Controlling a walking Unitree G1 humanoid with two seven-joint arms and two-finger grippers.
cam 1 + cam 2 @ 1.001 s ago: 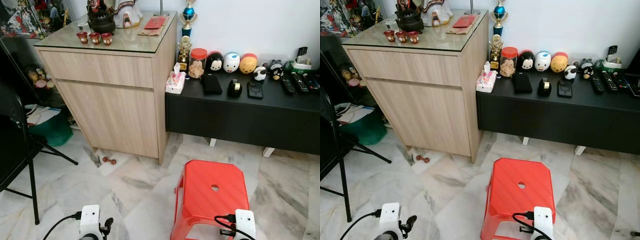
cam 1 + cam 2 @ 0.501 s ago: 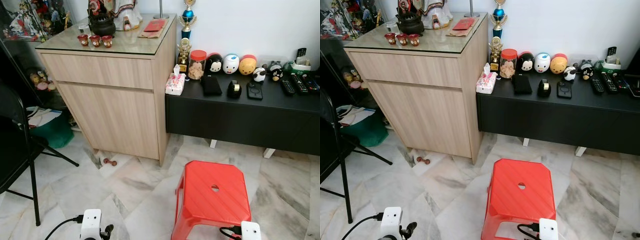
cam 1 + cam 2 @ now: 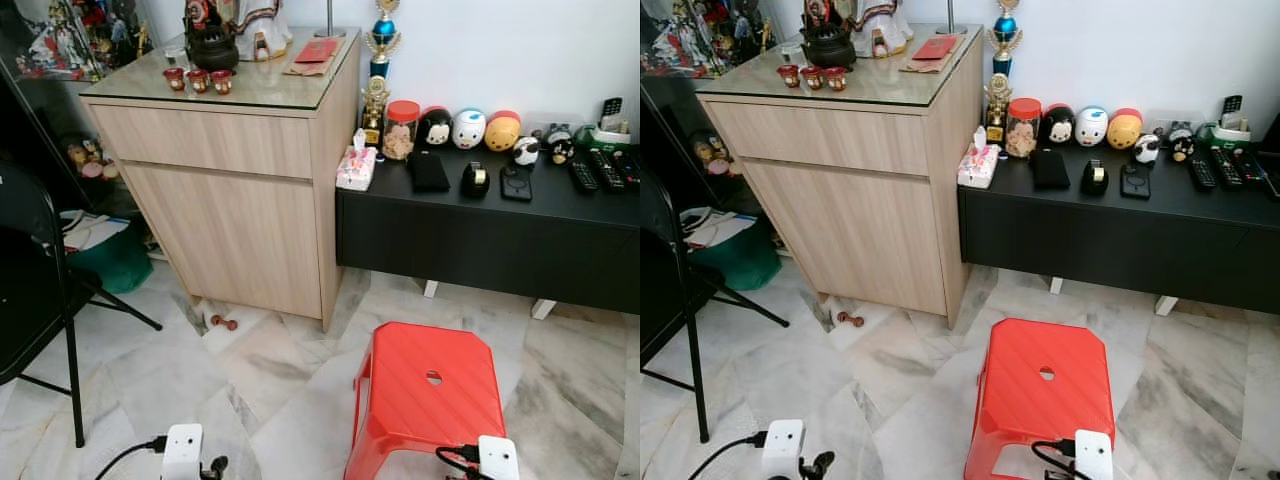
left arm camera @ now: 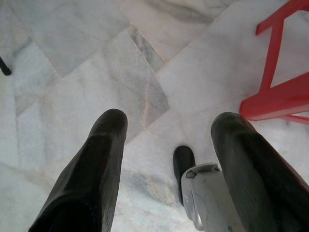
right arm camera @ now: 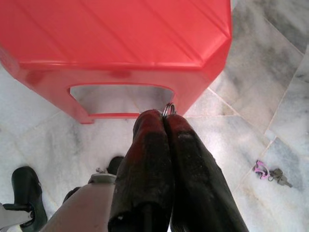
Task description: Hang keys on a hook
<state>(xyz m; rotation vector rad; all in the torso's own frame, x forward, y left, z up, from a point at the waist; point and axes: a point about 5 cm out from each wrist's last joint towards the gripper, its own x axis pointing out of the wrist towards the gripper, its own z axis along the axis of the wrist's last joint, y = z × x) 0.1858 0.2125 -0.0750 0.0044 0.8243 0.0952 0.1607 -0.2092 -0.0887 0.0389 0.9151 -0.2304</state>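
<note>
1. Pinching my right gripper (image 5: 163, 117) shut on a small key ring (image 5: 168, 109), I am hanging it just off the red stool (image 5: 116, 38); only the ring's rim is peeking out, so it could be slipping free.
2. Holding my left gripper (image 4: 166, 128) open and empty beside the stool.
3. Seeing no hook; another bunch of keys (image 5: 270, 172) is lying on the floor near the stool, risking confusion.

Marble floor (image 3: 270, 375) carries red stool (image 3: 428, 395), wooden cabinet (image 3: 235, 180)

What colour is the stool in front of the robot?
Red. The stool shows best in the left eye view.
</note>
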